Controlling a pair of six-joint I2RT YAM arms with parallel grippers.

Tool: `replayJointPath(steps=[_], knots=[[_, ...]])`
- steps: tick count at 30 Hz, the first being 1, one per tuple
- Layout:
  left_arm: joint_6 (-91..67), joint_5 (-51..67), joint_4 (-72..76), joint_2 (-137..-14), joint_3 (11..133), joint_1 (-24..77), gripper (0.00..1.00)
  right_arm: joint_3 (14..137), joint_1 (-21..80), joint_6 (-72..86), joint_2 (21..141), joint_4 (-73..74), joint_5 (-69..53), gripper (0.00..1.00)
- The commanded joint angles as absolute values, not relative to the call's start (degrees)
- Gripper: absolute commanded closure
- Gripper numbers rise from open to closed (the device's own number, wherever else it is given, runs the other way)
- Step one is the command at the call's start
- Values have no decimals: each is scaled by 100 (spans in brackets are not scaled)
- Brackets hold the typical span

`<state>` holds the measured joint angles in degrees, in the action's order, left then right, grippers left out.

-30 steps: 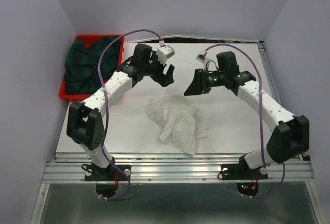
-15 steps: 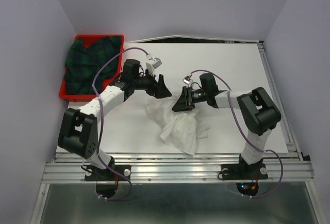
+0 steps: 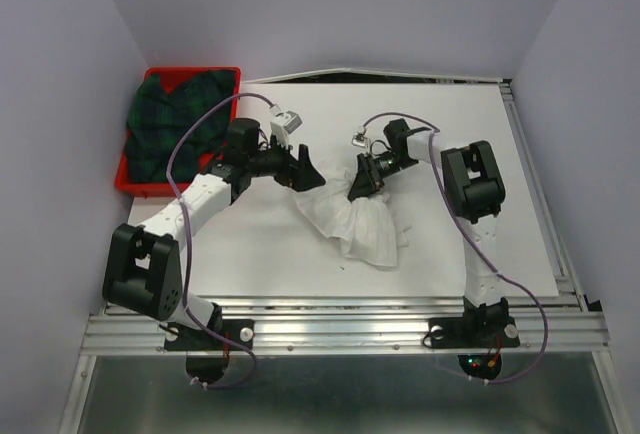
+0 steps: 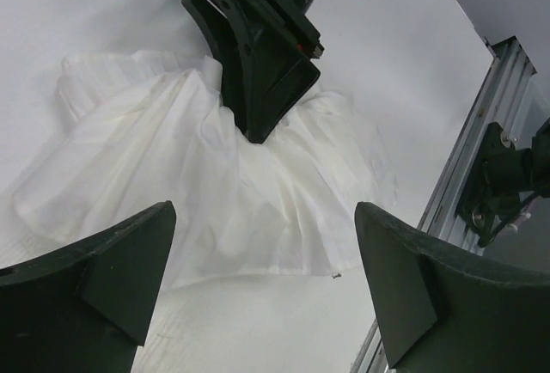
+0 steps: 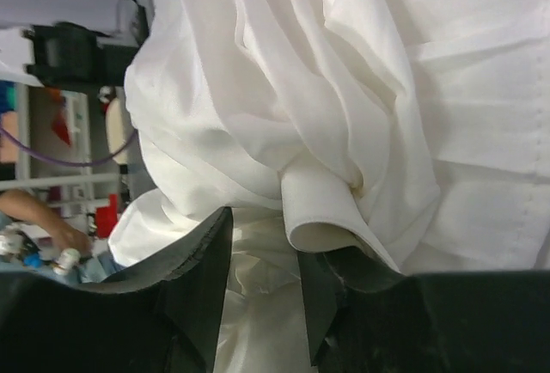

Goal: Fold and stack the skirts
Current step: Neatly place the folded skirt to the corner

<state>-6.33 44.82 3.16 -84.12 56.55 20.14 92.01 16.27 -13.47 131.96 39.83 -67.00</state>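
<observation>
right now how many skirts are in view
2. The white skirt lies crumpled on the table, pinched by the right gripper. The plaid skirt is heaped in the red tray at the far left corner. More could be hidden beneath it.

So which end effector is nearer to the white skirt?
Right. The right end effector pinches a fold of the white skirt; the left end effector hangs open beside its far-left corner, not touching.

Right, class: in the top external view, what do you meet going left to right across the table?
red tray holding the plaid skirt → left gripper → right gripper. The white skirt spreads across below both grippers, so it is left out.
</observation>
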Motion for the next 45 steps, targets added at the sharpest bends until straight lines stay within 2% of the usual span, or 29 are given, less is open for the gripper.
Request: replayJointPath(steps=[1, 4, 8, 10, 13, 14, 15, 18, 19, 21, 22, 24, 29, 34, 38, 41, 45], knots=[[-274, 4185, 291, -7884, 5625, 2021, 2, 10113, 1635, -3611, 13387, 6099, -4716, 55], [-115, 3877, 185, -7612, 5642, 2021, 1, 10607, 1635, -3760, 13123, 6056, -4045, 51], [-35, 2948, -183, -7261, 5792, 2013, 2, 11686, 1687, -3981, 12378, 6249, -3246, 42], [132, 2682, -246, -7111, 5836, 2013, 2, 11821, 1888, -4130, 12017, 6205, -3033, 38], [132, 2383, -342, -6865, 5915, 2004, 2, 11524, 2205, -3651, 11208, 5759, -2524, 26], [97, 2312, -369, -6829, 5950, 1995, 2, 11427, 2432, -3352, 11041, 5609, -2409, 17], [44, 2207, -395, -6768, 5985, 1978, 2, 11321, 2548, -2948, 10891, 5451, -2104, 16], [-324, 2075, -387, -6653, 6064, 1855, 2, 10926, 2698, -761, 10521, 4722, -1548, 14], [-673, 1857, -326, -6627, 6064, 1854, 2, 10559, 2698, 245, 10390, 4424, -1382, 18], [-913, 1443, -316, -6636, 6108, 1802, 2, 10049, 2820, 928, 10214, 4124, -1082, 14], [-1158, 1276, -334, -6644, 6126, 1793, 2, 9593, 2952, 1593, 10048, 3757, -533, 13], [-1300, 881, -360, -6688, 6161, 1776, 2, 9466, 3137, 2133, 10054, 3700, 705, 13], [-1380, 721, -378, -6881, 6196, 1723, 2, 9299, 3138, 3250, 10230, 3543, 1553, 11], [-1354, 747, -343, -6952, 6161, 1696, 2, 8896, 3138, 3227, 10801, 2912, 2451, 12], [-1310, 712, -334, -7048, 6135, 1679, 1, 8499, 3138, 2831, 11503, 2382, 3005, 18], [-1231, 686, -369, -7066, 6135, 1670, 2, 8473, 2936, 2436, 12066, 2356, 2779, 21], [-968, 729, -483, -7084, 6152, 1661, 2, 8298, 2462, 1470, 12217, 2312, 2164, 21]])
